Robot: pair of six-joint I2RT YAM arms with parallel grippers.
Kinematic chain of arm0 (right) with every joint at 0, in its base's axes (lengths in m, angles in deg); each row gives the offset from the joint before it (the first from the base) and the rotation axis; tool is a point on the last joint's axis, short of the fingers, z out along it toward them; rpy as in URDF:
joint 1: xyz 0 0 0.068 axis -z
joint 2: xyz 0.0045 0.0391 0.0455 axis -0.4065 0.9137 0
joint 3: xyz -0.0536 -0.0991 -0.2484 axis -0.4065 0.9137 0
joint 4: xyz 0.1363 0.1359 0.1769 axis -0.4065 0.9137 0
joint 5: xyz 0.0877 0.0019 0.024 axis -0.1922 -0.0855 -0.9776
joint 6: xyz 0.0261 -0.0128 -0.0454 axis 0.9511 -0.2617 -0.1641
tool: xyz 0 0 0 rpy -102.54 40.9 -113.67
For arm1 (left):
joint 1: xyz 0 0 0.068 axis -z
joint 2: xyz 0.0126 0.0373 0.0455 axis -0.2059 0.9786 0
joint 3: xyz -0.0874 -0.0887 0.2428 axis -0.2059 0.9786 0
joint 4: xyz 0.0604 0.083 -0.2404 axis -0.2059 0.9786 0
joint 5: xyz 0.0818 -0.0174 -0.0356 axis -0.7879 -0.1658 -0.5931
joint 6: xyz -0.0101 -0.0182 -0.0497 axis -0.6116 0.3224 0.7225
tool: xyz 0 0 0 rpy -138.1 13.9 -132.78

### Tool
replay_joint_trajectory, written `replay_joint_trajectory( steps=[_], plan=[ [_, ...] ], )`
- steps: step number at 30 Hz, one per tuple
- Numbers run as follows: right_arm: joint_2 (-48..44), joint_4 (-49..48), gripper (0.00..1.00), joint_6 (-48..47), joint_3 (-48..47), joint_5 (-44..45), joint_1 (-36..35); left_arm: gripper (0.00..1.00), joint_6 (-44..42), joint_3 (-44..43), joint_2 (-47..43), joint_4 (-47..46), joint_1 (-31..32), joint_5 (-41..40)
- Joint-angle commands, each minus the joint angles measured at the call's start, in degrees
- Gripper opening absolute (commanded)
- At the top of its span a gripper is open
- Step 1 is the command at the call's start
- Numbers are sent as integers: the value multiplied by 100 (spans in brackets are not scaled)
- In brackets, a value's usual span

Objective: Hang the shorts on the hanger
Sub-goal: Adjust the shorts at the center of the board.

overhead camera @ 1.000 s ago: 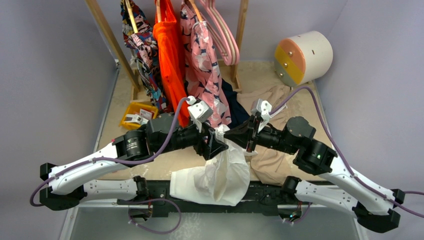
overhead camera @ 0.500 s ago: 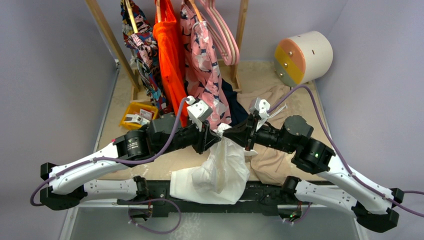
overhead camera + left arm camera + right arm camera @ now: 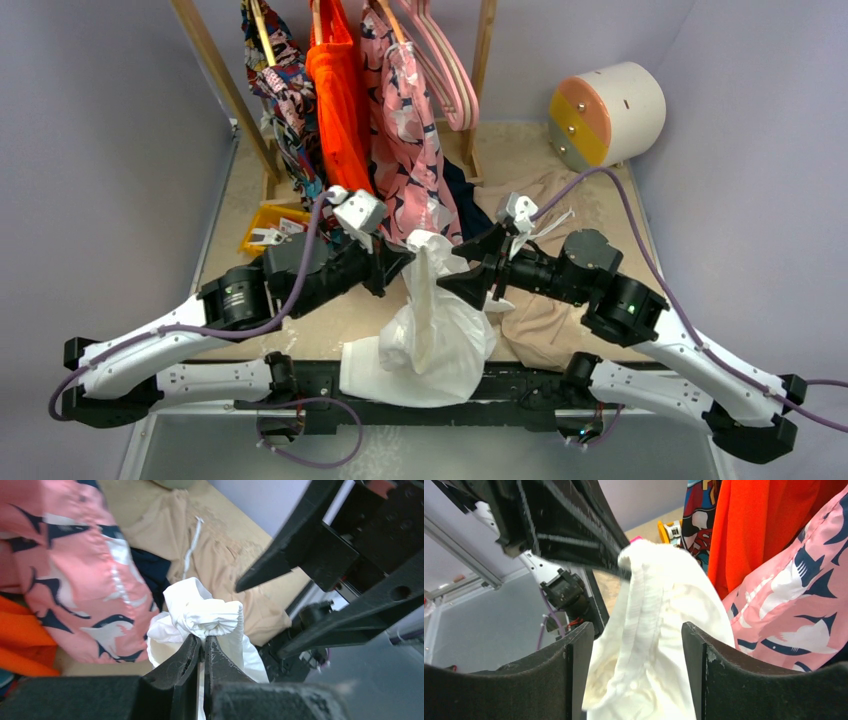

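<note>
The white shorts [image 3: 432, 325] hang bunched above the table's near edge, their lower part draped over it. My left gripper [image 3: 407, 257] is shut on their top fold; in the left wrist view the closed fingertips [image 3: 204, 640] pinch the gathered cloth [image 3: 205, 614]. My right gripper [image 3: 452, 282] stands open just right of the shorts. In the right wrist view its gripper [image 3: 631, 637] has the shorts [image 3: 659, 630] hanging loose between the spread fingers, which do not press them. Pink hangers [image 3: 452, 75] hang on the rack at the back.
A wooden rack [image 3: 215, 80] holds a patterned garment, an orange one [image 3: 340, 110] and a pink navy-patterned one [image 3: 410, 140]. A tan garment [image 3: 545, 310] lies under the right arm. A yellow bin [image 3: 268, 232] sits at left, a round drum [image 3: 605, 112] at back right.
My left gripper closed on the top of the shorts and drew back to the left, raising them. My right gripper let go and opened.
</note>
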Motion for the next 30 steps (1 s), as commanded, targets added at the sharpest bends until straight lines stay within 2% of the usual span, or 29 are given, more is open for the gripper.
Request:
replay_joint_trajectory(
  steps=[1,6,11,17,24,30],
  plan=[
    [-411,31,69,260,-50,81,-5,0,130,-11,-545,-466,5,-1235],
    [-501,-125,67,681,389,-141,-5,0,509,73,-937,-573,12,-2345],
    [-297,-1128,61,1470,1243,-735,-13,0,573,264,-1157,-1014,11,-2547],
    [286,-2436,60,2057,1685,-1121,-154,0,621,102,-901,-835,10,-2651],
    [763,-2875,61,1978,1442,-255,-766,0,631,73,-790,-814,14,-2668],
    [948,-2940,61,2286,1434,534,-942,0,628,146,-707,-888,11,-2708]
  ],
)
